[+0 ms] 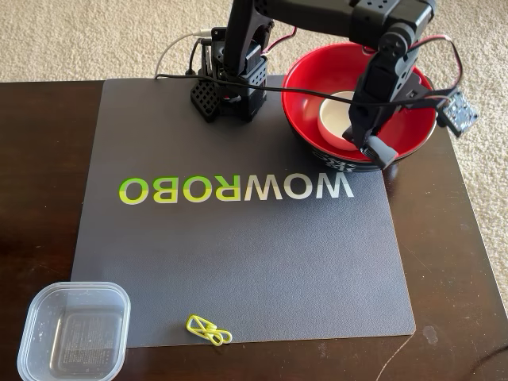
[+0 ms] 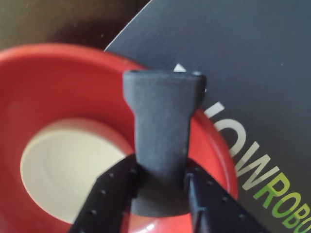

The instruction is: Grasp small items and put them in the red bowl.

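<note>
Now, step: gripper (image 2: pixel 163 187) pinching black bone-shaped piece (image 2: pixel 163 141) above red bowl (image 1: pixel 305 79), apparently near rim.
Next: spread fingers beside white dish (image 1: pixel 337 119).

In the fixed view the arm covers part of the white dish (image 1: pixel 337 119); the container's (image 1: pixel 75 329) lower edge is cut off.

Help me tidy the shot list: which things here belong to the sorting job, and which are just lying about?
Job:
- red bowl
- white dish, already in the bowl
- black bone-shaped piece, held in the pincer above the bowl
- yellow wire clip
- clear container

Lying about:
- grey WOWROBO mat
- dark wooden table
- cables
</note>
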You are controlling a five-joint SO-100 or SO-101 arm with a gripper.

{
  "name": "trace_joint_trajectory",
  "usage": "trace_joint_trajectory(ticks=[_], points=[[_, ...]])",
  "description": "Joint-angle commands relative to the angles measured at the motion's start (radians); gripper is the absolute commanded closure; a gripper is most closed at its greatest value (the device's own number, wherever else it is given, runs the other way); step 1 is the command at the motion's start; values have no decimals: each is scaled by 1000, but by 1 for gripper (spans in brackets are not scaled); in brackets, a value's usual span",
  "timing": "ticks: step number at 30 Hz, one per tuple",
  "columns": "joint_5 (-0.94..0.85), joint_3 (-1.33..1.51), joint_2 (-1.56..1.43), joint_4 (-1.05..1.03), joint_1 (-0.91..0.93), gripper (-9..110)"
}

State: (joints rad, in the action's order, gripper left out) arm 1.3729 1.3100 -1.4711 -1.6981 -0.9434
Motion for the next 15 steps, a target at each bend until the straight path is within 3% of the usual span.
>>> trace_joint_trajectory(ticks=[1,2,9,15], points=[[75,69,-55,-9,-58,101],[92,84,-57,-9,-60,101],[103,97,-52,-6,-46,56],[34,54,-87,9,-8,40]])
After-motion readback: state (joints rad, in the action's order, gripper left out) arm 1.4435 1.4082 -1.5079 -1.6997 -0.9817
